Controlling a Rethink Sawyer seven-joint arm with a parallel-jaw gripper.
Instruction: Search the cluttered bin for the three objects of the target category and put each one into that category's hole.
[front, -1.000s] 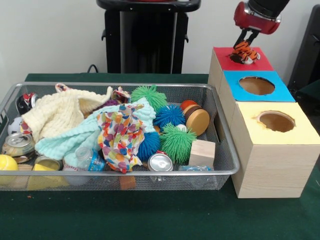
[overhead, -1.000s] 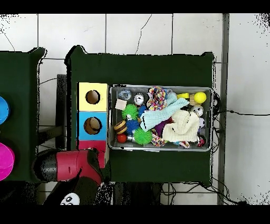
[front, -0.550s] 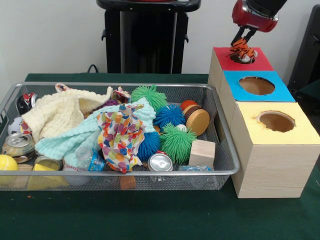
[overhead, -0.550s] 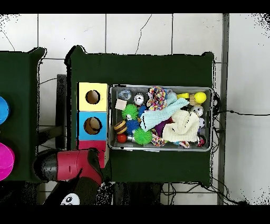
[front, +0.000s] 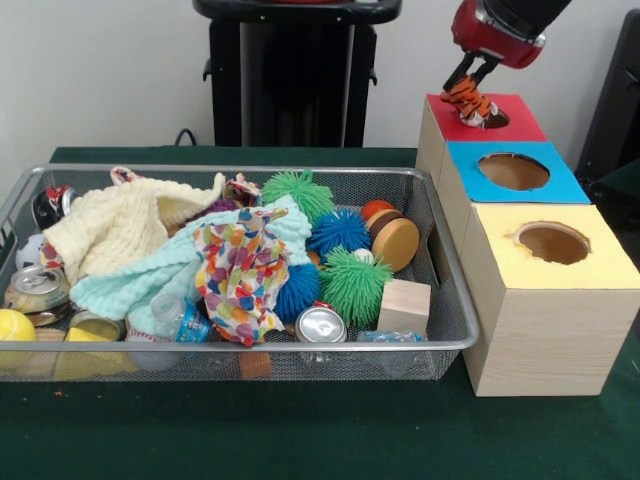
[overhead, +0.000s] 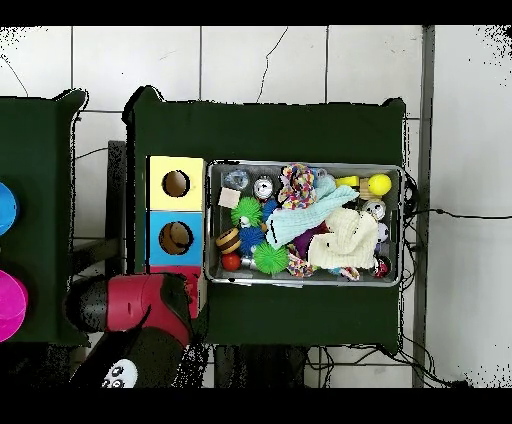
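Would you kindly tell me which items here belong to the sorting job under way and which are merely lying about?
In the job:
- hand, shut on the striped tiger toy
- red-topped box, hole partly covered by the toy
- wire bin holding other items

Lying about for now:
- blue-topped box
- yellow-topped box
- spiky green ball
- wooden cube
- cream knitted cloth

end effector (front: 470, 82) now further left over the red box (front: 487, 118) than a second ago, striped tiger toy (front: 466, 99) moved along with it, hole partly uncovered
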